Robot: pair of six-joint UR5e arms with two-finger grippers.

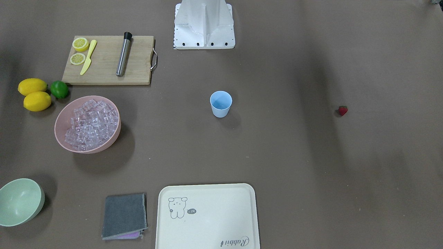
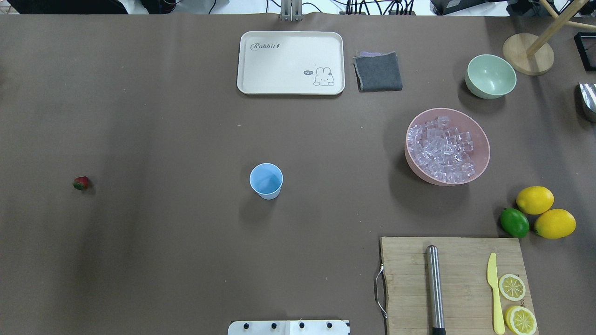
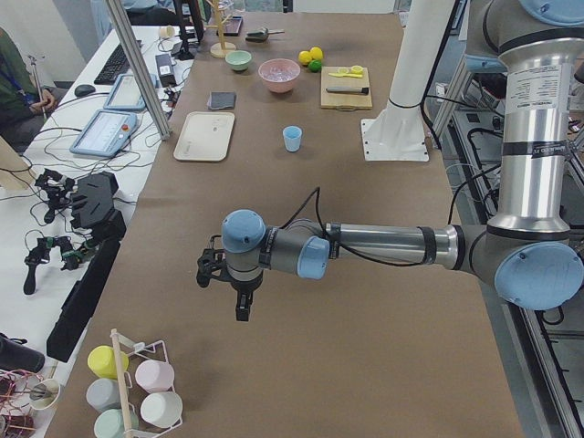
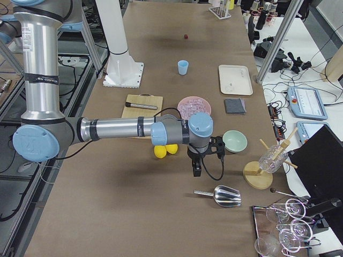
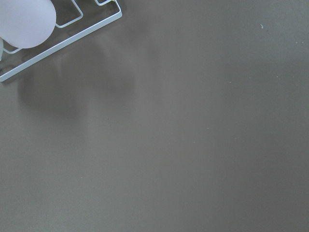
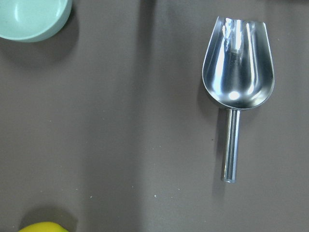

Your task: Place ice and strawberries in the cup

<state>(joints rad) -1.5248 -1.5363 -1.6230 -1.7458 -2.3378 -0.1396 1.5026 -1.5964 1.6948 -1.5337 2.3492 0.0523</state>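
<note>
The light blue cup [image 1: 220, 103] stands upright and looks empty at the table's middle; it also shows in the overhead view [image 2: 266, 180]. The tiny red strawberry [image 1: 342, 110] lies alone on the robot's left side [image 2: 80, 183]. The clear ice cubes [image 1: 90, 123] fill the pink bowl [image 2: 484, 144] on the robot's right. My left gripper [image 3: 242, 306] hangs over bare table far from the cup. My right gripper [image 4: 196, 170] hangs past the lemons, near a metal scoop. I cannot tell whether either is open or shut.
A metal scoop [image 6: 237, 87] lies beside the pale green bowl [image 2: 491, 76]. A cutting board [image 2: 458, 260] holds a steel muddler, a yellow knife and lemon halves. Two lemons and a lime [image 2: 514, 222], a cream tray [image 2: 291, 63] and a grey cloth [image 2: 378, 71] are nearby.
</note>
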